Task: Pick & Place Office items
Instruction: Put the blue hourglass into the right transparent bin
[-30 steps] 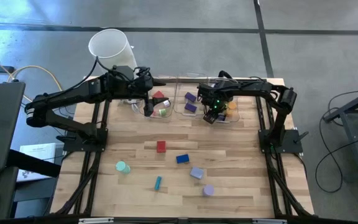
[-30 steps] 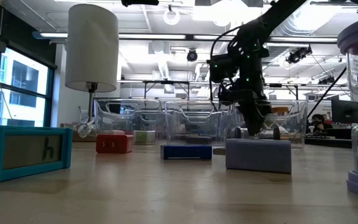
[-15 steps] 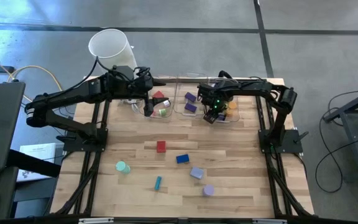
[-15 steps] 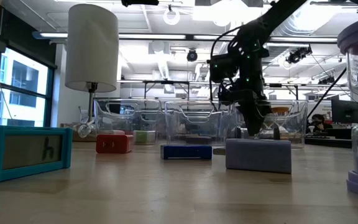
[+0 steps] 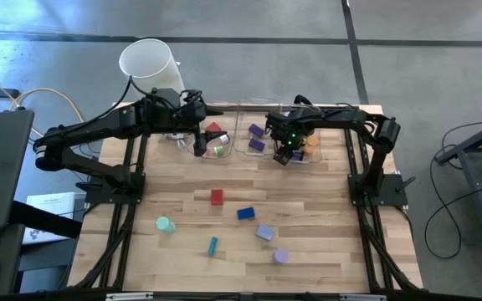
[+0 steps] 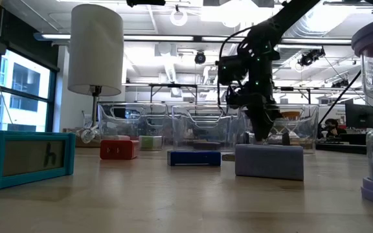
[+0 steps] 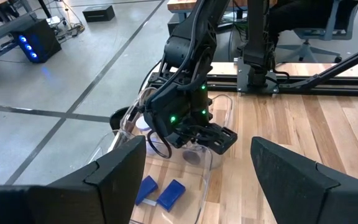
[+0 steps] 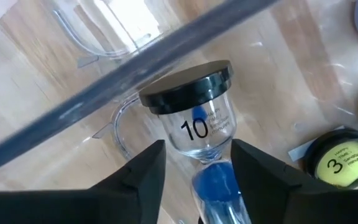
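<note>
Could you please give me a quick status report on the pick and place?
Left gripper open, hovering over left bin. Right gripper at blue sand timer, down in right bin. Loose pieces on table, red block nearest bins.

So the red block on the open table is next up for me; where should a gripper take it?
Come straight down on the red block and close across its two flat sides. It lies flat and alone on the wood, with the blue block well apart, so fingers likely fit.

Both arms reach toward the table's far edge: the left gripper [image 5: 199,144] hovers with fingers spread wide, the right gripper [image 5: 284,155] points down, fingers slightly parted
</note>
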You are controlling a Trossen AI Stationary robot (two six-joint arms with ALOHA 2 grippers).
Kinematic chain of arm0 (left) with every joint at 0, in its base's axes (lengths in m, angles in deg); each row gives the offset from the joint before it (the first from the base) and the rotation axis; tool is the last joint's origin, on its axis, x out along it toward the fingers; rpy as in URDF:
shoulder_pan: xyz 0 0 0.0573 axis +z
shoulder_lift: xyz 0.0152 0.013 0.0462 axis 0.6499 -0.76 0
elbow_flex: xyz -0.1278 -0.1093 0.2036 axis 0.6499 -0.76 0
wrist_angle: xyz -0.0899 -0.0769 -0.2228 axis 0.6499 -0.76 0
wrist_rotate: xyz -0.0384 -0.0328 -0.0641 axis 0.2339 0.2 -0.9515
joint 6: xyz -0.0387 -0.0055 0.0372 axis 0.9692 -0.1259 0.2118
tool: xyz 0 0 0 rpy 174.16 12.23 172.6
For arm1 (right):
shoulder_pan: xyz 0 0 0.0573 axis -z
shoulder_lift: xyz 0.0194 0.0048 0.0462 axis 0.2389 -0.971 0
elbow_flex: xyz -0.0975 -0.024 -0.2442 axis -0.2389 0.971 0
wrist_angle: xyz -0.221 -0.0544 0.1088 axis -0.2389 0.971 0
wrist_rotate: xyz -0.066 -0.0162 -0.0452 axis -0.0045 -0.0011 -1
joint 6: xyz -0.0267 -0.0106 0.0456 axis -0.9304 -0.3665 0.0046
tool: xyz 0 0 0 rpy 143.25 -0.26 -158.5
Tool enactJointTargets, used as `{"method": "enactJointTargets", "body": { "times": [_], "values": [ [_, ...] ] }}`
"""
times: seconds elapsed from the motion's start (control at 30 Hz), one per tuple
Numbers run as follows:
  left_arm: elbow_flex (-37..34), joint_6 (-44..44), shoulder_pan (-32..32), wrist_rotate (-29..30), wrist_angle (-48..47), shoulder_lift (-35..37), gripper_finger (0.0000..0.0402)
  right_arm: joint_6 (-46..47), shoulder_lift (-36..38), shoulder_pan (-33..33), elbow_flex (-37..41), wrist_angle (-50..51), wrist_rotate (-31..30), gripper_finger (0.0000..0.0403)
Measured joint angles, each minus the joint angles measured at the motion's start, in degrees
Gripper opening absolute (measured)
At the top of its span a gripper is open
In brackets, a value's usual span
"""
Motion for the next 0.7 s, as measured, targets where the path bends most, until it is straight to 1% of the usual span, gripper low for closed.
{"method": "enactJointTargets", "body": {
  "times": [0.13, 0.23, 0.47, 0.7],
  "values": [
    [0.02, 0.01, 0.01, 0.00, -0.01, 0.00, 0.0283, 0.07, 0.02, -0.19, -0.07, -0.58, -0.99, 0.0202],
    [0.00, 0.00, 0.00, 0.00, 0.00, 0.00, 0.0283, -0.27, 0.02, -0.17, -0.09, -0.62, -1.11, 0.0210],
    [0.00, 0.02, 0.00, 0.00, 0.00, 0.00, 0.0283, -0.48, 0.35, -0.05, -0.02, -0.44, -0.29, 0.0201],
    [0.00, 0.02, 0.00, 0.00, 0.00, 0.00, 0.0283, 0.57, 3.31, 0.29, 0.28, -0.41, -0.93, 0.0196]
  ]
}}
